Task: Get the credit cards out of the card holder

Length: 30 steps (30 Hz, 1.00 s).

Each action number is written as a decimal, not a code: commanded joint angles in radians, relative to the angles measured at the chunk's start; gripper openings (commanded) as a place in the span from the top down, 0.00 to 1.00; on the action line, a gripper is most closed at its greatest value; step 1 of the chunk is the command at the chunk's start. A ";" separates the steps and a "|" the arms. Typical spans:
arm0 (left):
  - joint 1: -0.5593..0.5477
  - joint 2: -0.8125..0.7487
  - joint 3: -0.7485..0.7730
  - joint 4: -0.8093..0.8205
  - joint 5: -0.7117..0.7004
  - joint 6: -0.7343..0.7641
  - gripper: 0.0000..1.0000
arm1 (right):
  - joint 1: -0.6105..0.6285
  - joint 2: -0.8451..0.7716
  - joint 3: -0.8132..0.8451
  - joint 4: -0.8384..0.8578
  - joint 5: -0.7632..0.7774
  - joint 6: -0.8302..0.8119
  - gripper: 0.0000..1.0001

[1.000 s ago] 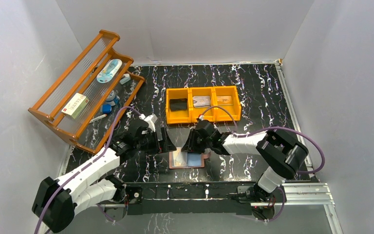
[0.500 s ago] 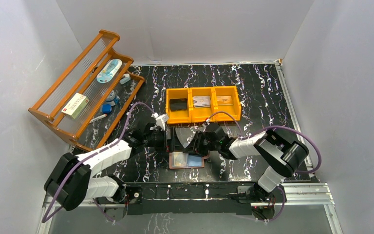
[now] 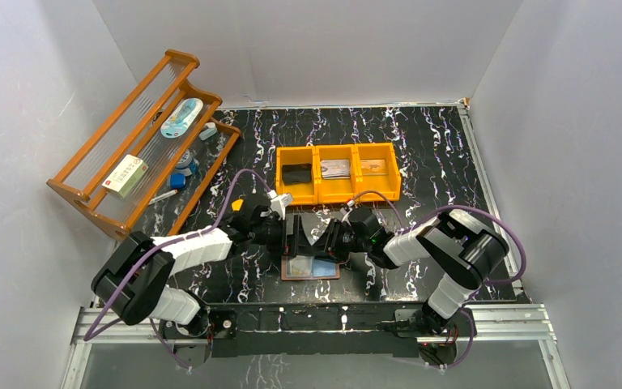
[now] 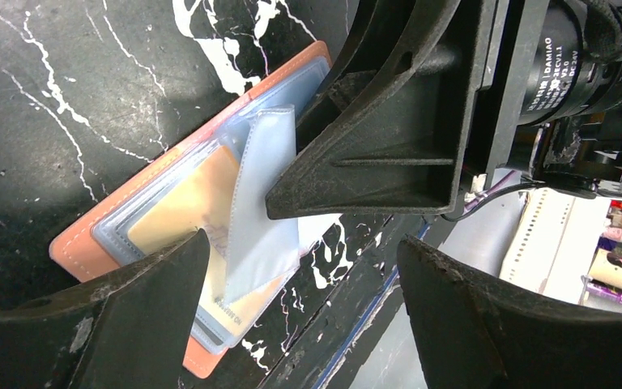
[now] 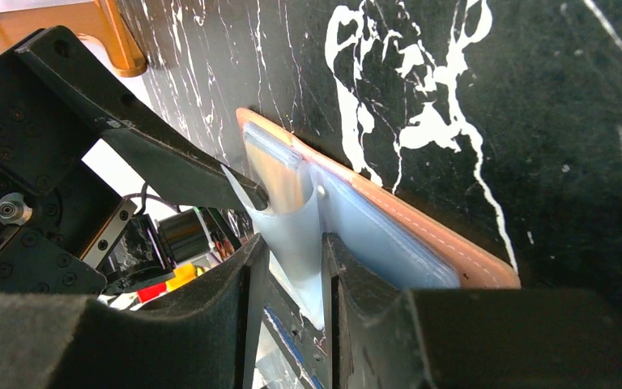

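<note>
Pinching a limp sleeve (image 5: 291, 219) of the card holder (image 5: 453, 251): right gripper (image 5: 296, 243). Left gripper (image 4: 300, 243) jaws spread. Tan card (image 4: 178, 194) likely stiff, slick; take exposed edge.

The card holder (image 3: 311, 267) lies open low in the middle of the frame on the black marbled table (image 3: 421, 146), tan on its left half and blue on its right. The left gripper (image 3: 298, 232) and right gripper (image 3: 322, 237) meet tip to tip over its upper edge. Above them sits an orange three-compartment tray (image 3: 324, 195). A wooden rack (image 3: 182, 59) leans at upper left.
</note>
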 commanded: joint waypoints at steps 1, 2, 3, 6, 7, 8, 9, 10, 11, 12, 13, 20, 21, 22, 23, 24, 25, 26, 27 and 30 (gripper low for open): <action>-0.015 0.037 0.018 0.004 0.016 0.037 0.16 | -0.008 0.032 -0.043 -0.053 0.006 -0.005 0.60; -0.018 0.040 0.015 0.008 0.017 0.037 0.16 | -0.009 0.030 -0.044 -0.055 0.007 -0.004 0.60; -0.021 0.043 0.011 0.015 0.025 0.036 0.16 | -0.012 0.029 -0.045 -0.056 0.007 -0.004 0.60; -0.030 0.062 0.005 0.014 0.046 0.036 0.17 | -0.013 0.029 -0.045 -0.056 0.004 -0.002 0.59; -0.032 0.065 0.004 0.011 0.050 0.037 0.18 | -0.014 0.029 -0.045 -0.055 0.003 -0.003 0.59; -0.035 0.061 0.002 0.009 0.056 0.035 0.19 | -0.015 0.028 -0.044 -0.055 0.002 -0.002 0.59; -0.040 0.053 0.000 0.009 0.063 0.033 0.20 | -0.015 0.025 -0.044 -0.055 -0.001 -0.001 0.58; -0.044 0.042 -0.003 0.013 0.071 0.029 0.21 | -0.014 0.021 -0.044 -0.055 -0.002 -0.001 0.58; -0.046 0.029 -0.005 0.020 0.082 0.023 0.22 | -0.016 0.013 -0.044 -0.056 -0.001 -0.001 0.58; -0.049 0.016 -0.005 0.027 0.094 0.016 0.23 | -0.016 0.005 -0.044 -0.056 -0.004 -0.001 0.57; -0.051 0.005 -0.006 0.035 0.106 0.011 0.23 | -0.017 -0.004 -0.042 -0.058 -0.007 -0.002 0.56; -0.061 -0.010 0.013 0.048 0.157 -0.009 0.24 | -0.016 -0.117 0.000 -0.158 0.009 -0.015 0.49; -0.066 -0.008 0.017 0.057 0.158 -0.015 0.24 | -0.017 -0.142 0.008 -0.193 0.028 -0.023 0.48; -0.070 -0.004 0.021 0.067 0.159 -0.020 0.24 | -0.016 -0.167 0.019 -0.240 0.049 -0.036 0.48; -0.076 -0.001 0.026 0.072 0.155 -0.024 0.24 | -0.017 -0.196 0.031 -0.295 0.075 -0.051 0.47; -0.081 0.002 0.031 0.078 0.149 -0.029 0.24 | -0.017 -0.225 0.047 -0.359 0.110 -0.066 0.47; -0.088 0.007 0.037 0.084 0.143 -0.033 0.24 | -0.017 -0.258 0.055 -0.420 0.149 -0.077 0.46; -0.095 0.015 0.044 0.089 0.138 -0.039 0.24 | -0.017 -0.295 0.060 -0.478 0.198 -0.083 0.46; -0.101 0.023 0.053 0.093 0.137 -0.043 0.24 | -0.018 -0.333 0.058 -0.535 0.246 -0.081 0.46; -0.126 0.038 0.083 0.120 0.123 -0.077 0.24 | -0.021 -0.469 0.031 -0.652 0.362 -0.054 0.45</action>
